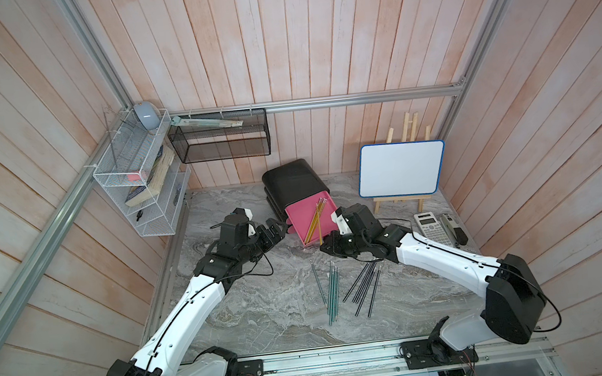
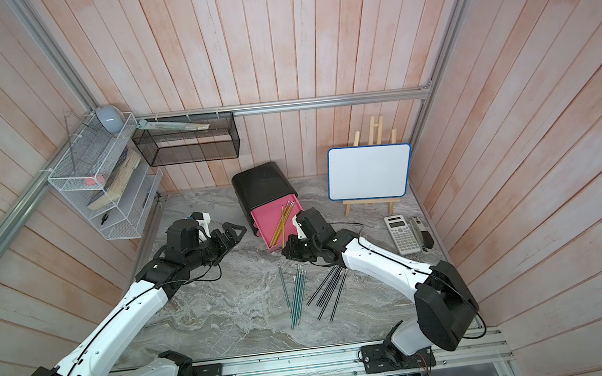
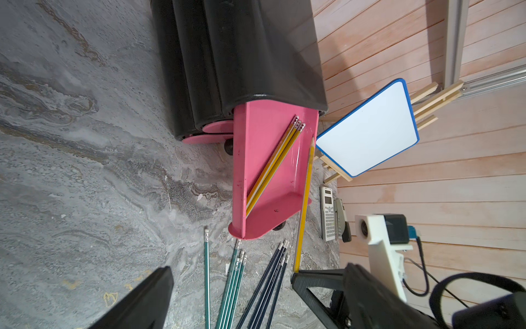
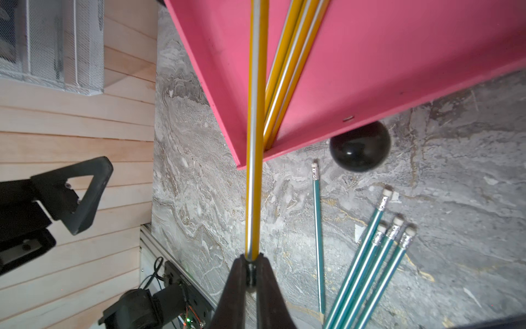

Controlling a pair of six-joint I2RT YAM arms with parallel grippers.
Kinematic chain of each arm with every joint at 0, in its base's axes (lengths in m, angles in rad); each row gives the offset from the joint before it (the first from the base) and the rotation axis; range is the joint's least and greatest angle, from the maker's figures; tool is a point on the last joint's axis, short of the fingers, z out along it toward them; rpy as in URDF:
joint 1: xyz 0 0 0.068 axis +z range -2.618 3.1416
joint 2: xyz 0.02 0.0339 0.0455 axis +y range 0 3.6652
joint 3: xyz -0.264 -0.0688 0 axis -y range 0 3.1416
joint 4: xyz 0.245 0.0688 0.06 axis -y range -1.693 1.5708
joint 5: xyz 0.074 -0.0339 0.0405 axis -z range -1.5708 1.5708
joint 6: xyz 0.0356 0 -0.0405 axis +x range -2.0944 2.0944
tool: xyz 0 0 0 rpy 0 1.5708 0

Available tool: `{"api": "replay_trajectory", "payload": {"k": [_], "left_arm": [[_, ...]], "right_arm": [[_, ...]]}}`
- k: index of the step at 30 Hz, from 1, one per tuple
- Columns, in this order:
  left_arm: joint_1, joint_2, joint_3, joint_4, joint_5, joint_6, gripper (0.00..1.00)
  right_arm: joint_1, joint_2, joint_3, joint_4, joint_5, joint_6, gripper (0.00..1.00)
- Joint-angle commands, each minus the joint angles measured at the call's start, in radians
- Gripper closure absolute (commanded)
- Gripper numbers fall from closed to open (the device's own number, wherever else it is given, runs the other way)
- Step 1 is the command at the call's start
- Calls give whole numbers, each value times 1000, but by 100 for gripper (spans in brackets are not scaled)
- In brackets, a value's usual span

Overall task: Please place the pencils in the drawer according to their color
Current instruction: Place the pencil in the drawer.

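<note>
Right gripper point(image 4: 252, 263) is clamped on the very end of a yellow pencil point(image 4: 254, 136). The pencil slants over the front corner of the open pink drawer point(image 4: 384, 62), mid-frame in both top views, where three yellow pencils point(image 3: 273, 165) already lie. Left gripper point(image 3: 230, 280) waits beside it, jaws apart and empty. Pinched so near its end, the pencil may swivel. If released now, its overhanging tail could tip it onto the worktop point(image 1: 266, 312).

No legible text, even on the calculator point(image 1: 433, 229)
</note>
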Motion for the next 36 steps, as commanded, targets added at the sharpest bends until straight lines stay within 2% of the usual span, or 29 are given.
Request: {"api": "replay_trajectory", "payload": {"k": [1,29,30,32,33,36], "left_arm": [[-8,5,30,26,-10,2,1],[-9,-14,6,28,-19,4,1],[-9,-14,4,27,-18,4,1],[-9,-17,3,30,-18,2,1],[-9,-18,2,30,-21,2,1],[-10,-19,1,33,-22,1,1]], "right_arm": [[-33,-22,-37,99,-58,88,100],[-94,226,150,261,-142,217,100],[-93,236,161,261,-148,218,97],[-92,248,185,255,-153,216,74],[-92,250,196,250,-151,213,66],[-92,245,211,238,-142,210,58]]}}
